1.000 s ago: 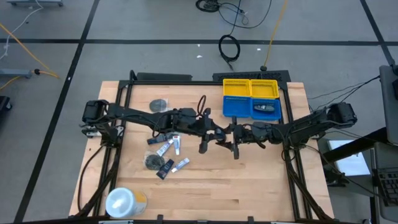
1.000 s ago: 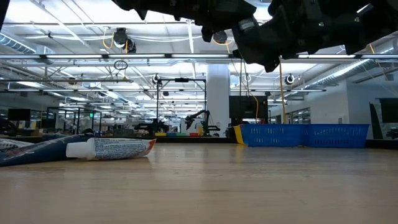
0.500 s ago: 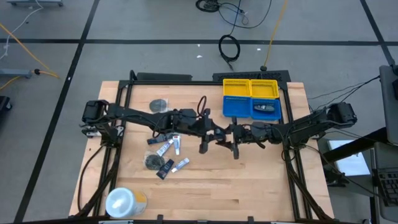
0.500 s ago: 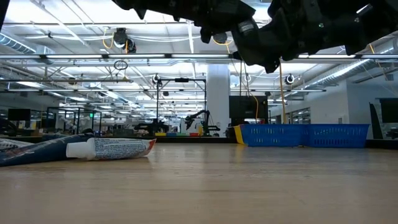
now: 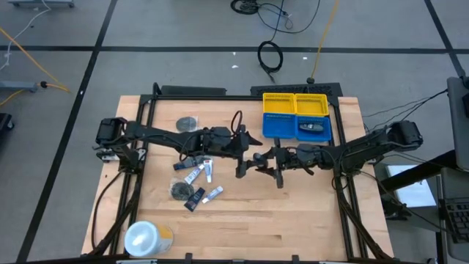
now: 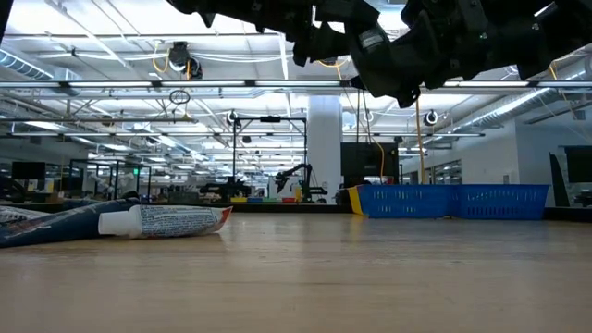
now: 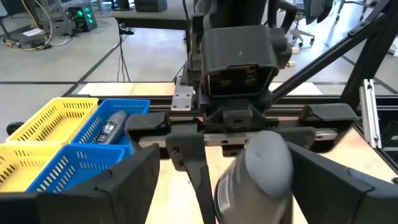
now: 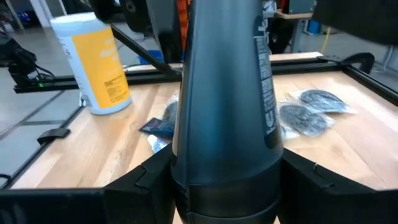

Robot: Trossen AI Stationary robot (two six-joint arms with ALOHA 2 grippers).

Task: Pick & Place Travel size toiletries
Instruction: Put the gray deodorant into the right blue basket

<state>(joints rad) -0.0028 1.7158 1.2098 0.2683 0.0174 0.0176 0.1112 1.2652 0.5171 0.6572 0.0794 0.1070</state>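
Between both tools [image 5: 262, 160], dark tube [image 8: 227, 93] upright in right tool.

Both arms reach toward the table's middle, the left gripper [image 5: 249, 155] with fingers spread apart and facing the right gripper [image 5: 270, 163], whose fingers clamp a dark tube between them.

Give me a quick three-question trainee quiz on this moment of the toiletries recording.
1. Fill in: the left gripper has its jaws ____.
2. What grips the dark navy tube above mid-table? A: the left one. B: the right gripper.
3. True or false: the blue bin already holds an item.
Key: 1 open; 2 B; 3 true.
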